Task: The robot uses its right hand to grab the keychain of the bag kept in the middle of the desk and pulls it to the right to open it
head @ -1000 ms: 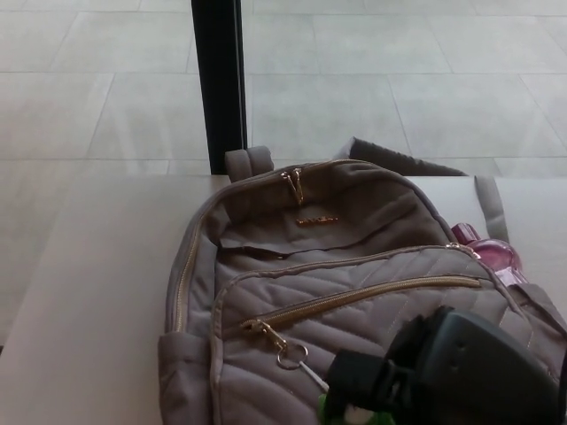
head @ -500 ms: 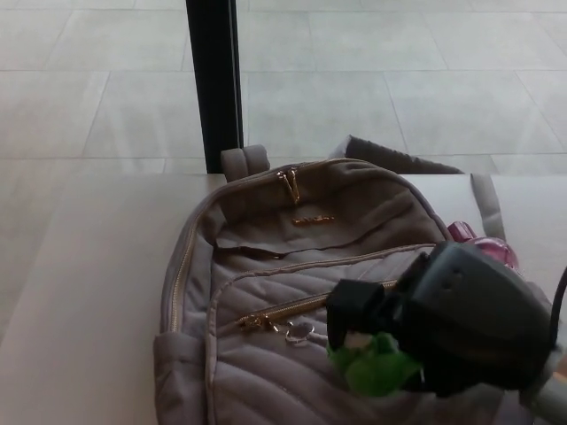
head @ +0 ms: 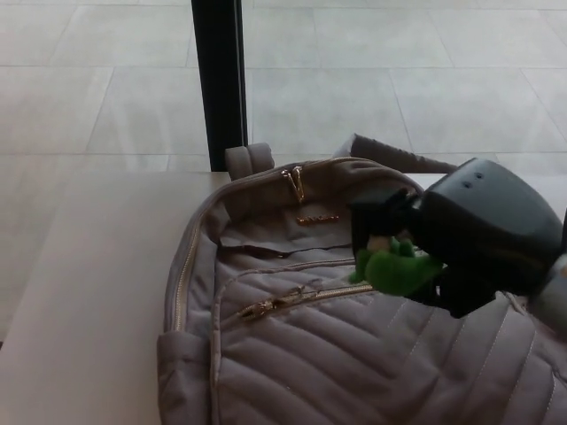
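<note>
Pale floor tiles (head: 399, 80) and a black post (head: 220, 80) filled the background behind the white desk (head: 89, 292). On the desk lay the grey quilted bag (head: 354, 354), near the middle and flat on its back, its top handle toward the post. Over half a second the right hand (head: 461, 235) had climbed from low over the front pocket to the bag's upper right, and it now hung above the top panel. Its fingers (head: 376, 226) were clamped on the green keychain (head: 394, 267), which had gone up with them. The keychain's link to the gold pull (head: 266, 307) could not be made out. That pull sat at the left end of the front zip (head: 341, 295), about where it had been, and the zip looked closed along its length. So the lift probably took up slack and opened nothing; a pull to the right would still be needed. No left hand showed.
</note>
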You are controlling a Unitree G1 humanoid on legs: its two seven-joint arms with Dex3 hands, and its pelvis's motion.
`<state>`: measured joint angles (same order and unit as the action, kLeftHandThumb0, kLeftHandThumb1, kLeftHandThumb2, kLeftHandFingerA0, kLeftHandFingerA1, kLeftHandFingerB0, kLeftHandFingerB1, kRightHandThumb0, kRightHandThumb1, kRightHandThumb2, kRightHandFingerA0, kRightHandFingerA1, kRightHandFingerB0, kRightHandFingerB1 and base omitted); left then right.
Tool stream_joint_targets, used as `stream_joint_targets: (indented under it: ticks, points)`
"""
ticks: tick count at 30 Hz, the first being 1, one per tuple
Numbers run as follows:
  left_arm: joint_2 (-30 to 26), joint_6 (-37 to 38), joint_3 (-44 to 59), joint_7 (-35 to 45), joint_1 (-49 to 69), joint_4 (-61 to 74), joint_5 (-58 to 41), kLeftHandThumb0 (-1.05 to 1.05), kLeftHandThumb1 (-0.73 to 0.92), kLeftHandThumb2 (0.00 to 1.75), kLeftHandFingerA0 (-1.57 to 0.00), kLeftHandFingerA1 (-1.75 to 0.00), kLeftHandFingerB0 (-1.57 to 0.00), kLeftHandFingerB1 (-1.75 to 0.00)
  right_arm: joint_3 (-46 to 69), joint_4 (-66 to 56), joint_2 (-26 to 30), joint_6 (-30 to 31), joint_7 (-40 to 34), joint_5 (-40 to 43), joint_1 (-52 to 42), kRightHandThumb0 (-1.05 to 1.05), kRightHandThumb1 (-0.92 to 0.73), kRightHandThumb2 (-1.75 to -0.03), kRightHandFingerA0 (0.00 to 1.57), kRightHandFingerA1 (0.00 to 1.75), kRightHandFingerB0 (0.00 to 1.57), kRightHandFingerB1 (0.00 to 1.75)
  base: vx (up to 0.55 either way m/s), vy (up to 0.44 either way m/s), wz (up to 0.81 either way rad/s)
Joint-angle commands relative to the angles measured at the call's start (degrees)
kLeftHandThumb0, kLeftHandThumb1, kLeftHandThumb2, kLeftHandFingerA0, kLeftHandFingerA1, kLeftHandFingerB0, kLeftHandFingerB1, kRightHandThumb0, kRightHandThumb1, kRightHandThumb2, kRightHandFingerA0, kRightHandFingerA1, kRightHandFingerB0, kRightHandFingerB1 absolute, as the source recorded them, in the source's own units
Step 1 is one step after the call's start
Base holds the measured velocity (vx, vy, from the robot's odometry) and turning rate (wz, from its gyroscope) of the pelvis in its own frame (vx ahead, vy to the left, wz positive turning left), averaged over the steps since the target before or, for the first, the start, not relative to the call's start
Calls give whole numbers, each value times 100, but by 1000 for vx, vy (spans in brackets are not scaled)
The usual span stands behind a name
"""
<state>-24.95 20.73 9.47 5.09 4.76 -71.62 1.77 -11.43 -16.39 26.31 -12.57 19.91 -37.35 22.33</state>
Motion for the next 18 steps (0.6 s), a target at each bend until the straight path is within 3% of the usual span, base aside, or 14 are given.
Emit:
stream_joint_targets:
  ticks: [1, 2, 3, 6, 7, 8, 10, 11, 12, 13, 14, 16, 17, 18]
  points:
    - [-76, 167, -31, -16, 93, -35, 56, -65, 78, 121, -83, -90, -73, -72, 368, -11, 519, 58, 269, 205, -235, -37, -46, -117, 103, 175, 77, 164, 0, 0, 0]
    - [-83, 121, -43, -17, 79, -41, 65, -66, 78, 122, -83, -90, -73, -71, 442, -2, 608, 63, 290, 220, -279, -35, -47, -115, 101, 175, 81, 162, 0, 0, 0]
    - [-84, 102, -37, -16, 75, -49, 59, -78, 92, 75, -85, -93, -78, -62, 502, 76, 680, -26, 224, 250, -317, -35, -44, -117, 99, 175, 79, 165, 0, 0, 0]
    - [-73, 100, -13, -3, 97, -21, 24, -77, 92, 76, -85, -93, -78, -61, 687, 235, 895, -191, 74, 288, -475, -32, -45, -117, 100, 175, 69, 171, 0, 0, 0]
    - [-76, 104, -45, -50, 121, 1, 65, -66, 78, 122, -82, -90, -71, -72, 808, 351, 1043, -322, 7, 328, -608, -29, -41, -117, 97, 175, 69, 168, 0, 0, 0]
    - [-88, 131, -66, -55, 150, 3, 88, -67, 79, 122, -82, -89, -72, -72, 954, 504, 1251, -490, -56, 351, -788, -29, -40, -117, 94, 175, 75, 162, 0, 0, 0]
    - [-85, 123, -82, -47, 172, -16, 94, -68, 78, 122, -82, -89, -72, -71, 1080, 629, 1493, -674, -182, 239, -991, -27, -42, -111, 96, 175, 72, 166, 0, 0, 0]
    - [-74, 179, -35, -3, 190, -17, 36, -70, 77, 121, -82, -90, -72, -72, 1132, 698, 1624, -718, -169, 226, -1074, -28, -44, -111, 95, 175, 70, 165, 0, 0, 0]
    - [-69, 193, -16, 9, 203, -18, 11, -80, 92, 74, -84, -91, -77, -62, 1169, 738, 1709, -739, -163, 228, -1127, -25, -42, -112, 92, 175, 75, 160, 0, 0, 0]
    - [-70, 181, -16, -1, 212, -24, 15, -80, 92, 74, -84, -91, -77, -62, 1202, 766, 1775, -766, -173, 221, -1169, -25, -42, -112, 92, 175, 75, 160, 0, 0, 0]
    - [-73, 145, -8, 52, 210, -15, -3, -70, 78, 122, -81, -90, -73, -72, 1371, 992, 1950, -932, -315, 263, -1269, -23, -41, -110, 93, 175, 69, 162, 0, 0, 0]
    - [-74, 145, 9, 75, 223, -28, -17, -70, 78, 122, -80, -90, -71, -72, 1405, 1092, 2034, -1000, -345, 276, -1269, -22, -42, -108, 91, 175, 66, 164, 0, 0, 0]
    - [-77, 139, -2, 61, 222, -27, 2, -79, 92, 76, -82, -90, -75, -61, 1491, 1180, 2163, -1003, -383, 201, -1284, -23, -48, -100, 92, 175, 71, 157, 0, 0, 0]
    - [-84, 153, -40, -7, 225, -30, 57, -79, 92, 76, -84, -92, -75, -61, 1596, 1309, 2335, -969, -454, 68, -1283, -22, -45, -101, 90, 175, 70, 157, 0, 0, 0]
